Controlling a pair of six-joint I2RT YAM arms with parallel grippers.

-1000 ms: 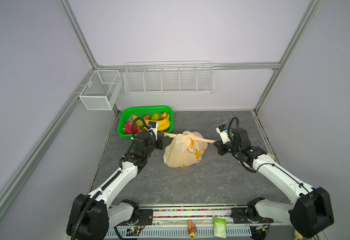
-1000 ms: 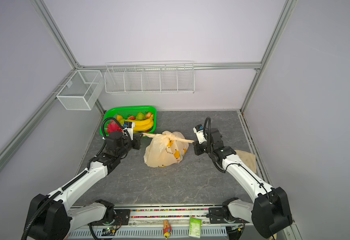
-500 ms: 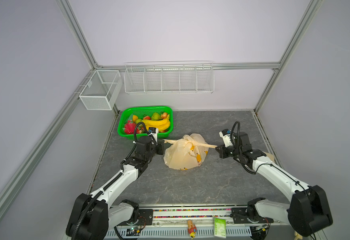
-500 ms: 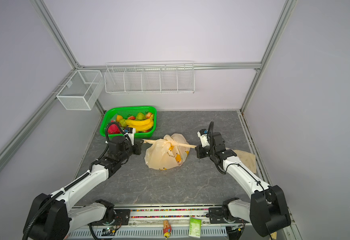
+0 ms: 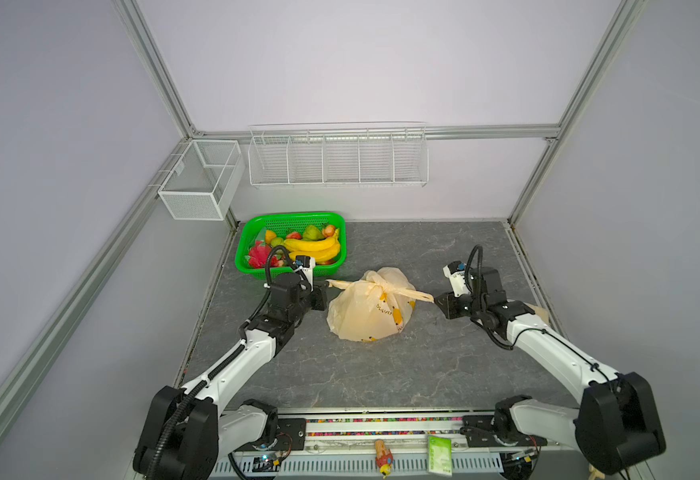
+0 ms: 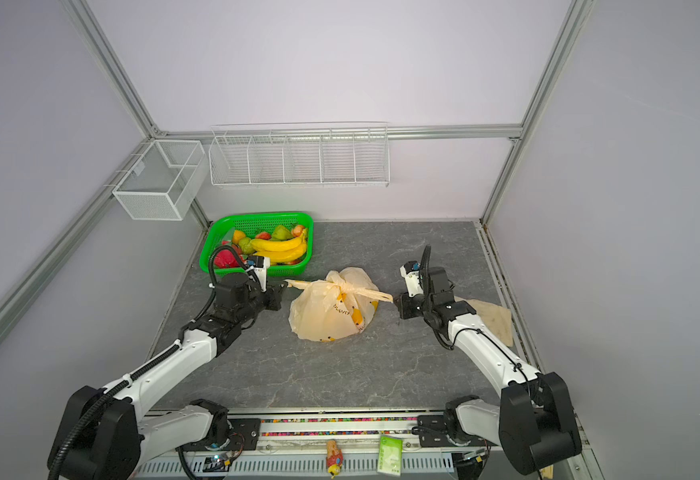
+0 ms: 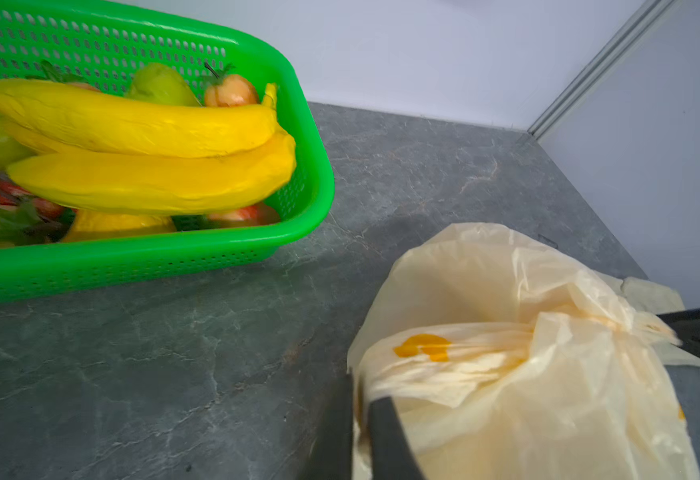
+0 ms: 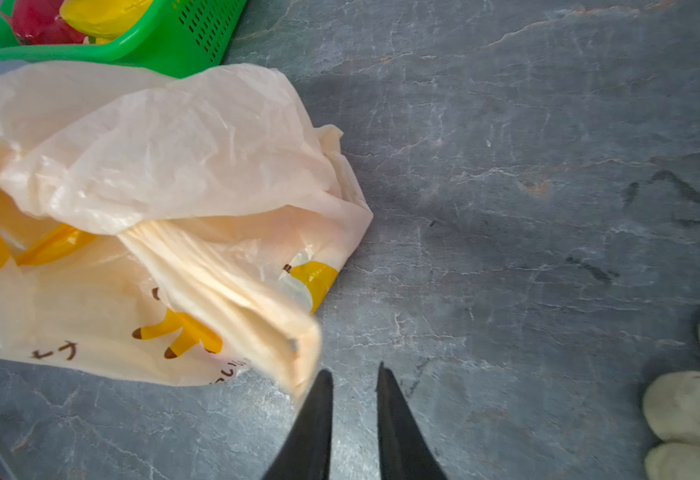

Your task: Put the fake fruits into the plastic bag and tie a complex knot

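The plastic bag (image 5: 367, 309) (image 6: 331, 309) sits in the middle of the grey table, and yellow shapes are printed on its skin. On top of it is the knot (image 5: 375, 284) (image 6: 337, 283), with one tail pointing at each arm. My left gripper (image 5: 322, 291) (image 7: 362, 395) is open by a narrow gap, and the left tail (image 7: 443, 365) still lies in that gap. My right gripper (image 5: 437, 300) (image 8: 353, 370) is open with nothing between its fingers. The right tail (image 8: 256, 316) ends just beside one of its fingers. Fake fruits (image 5: 313, 245) fill the basket.
The green mesh basket (image 5: 290, 272) stands at the back left, just behind my left gripper. A cream rubber glove (image 6: 491, 316) (image 8: 693, 411) lies at the right edge beside my right arm. Wire racks (image 5: 337, 158) hang on the back wall.
Both grippers were shut on the taut tails and have now parted their jaws. The tails have gone slack, the right one has slipped free, and both arms have come lower and nearer.
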